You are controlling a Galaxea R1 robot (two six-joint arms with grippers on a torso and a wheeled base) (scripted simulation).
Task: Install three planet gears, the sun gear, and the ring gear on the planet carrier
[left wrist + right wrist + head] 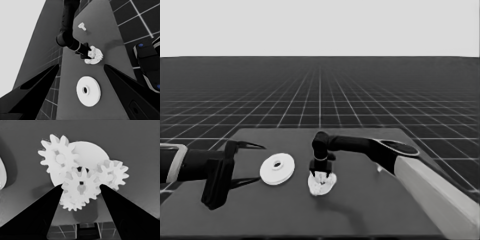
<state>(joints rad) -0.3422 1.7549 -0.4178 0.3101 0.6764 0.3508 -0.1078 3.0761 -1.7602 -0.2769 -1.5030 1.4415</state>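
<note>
Head view: the larger round part [277, 168] lies at nine o'clock of the smaller round part [322, 184], under the right gripper [322, 175]. Left gripper [245, 162] waits, spread. Left wrist view: thin white piece [82, 26] beyond. Right wrist view: fingers clasp the centre gear [81, 187] among gears [58, 157].

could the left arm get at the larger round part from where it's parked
Probably yes: the larger round part lies flat and alone just beyond the left tool, nothing between them. The right tool is busy at the gears farther along.

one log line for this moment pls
right gripper: at gears on smaller round part | left gripper: parked left | larger round part: untouched
</note>
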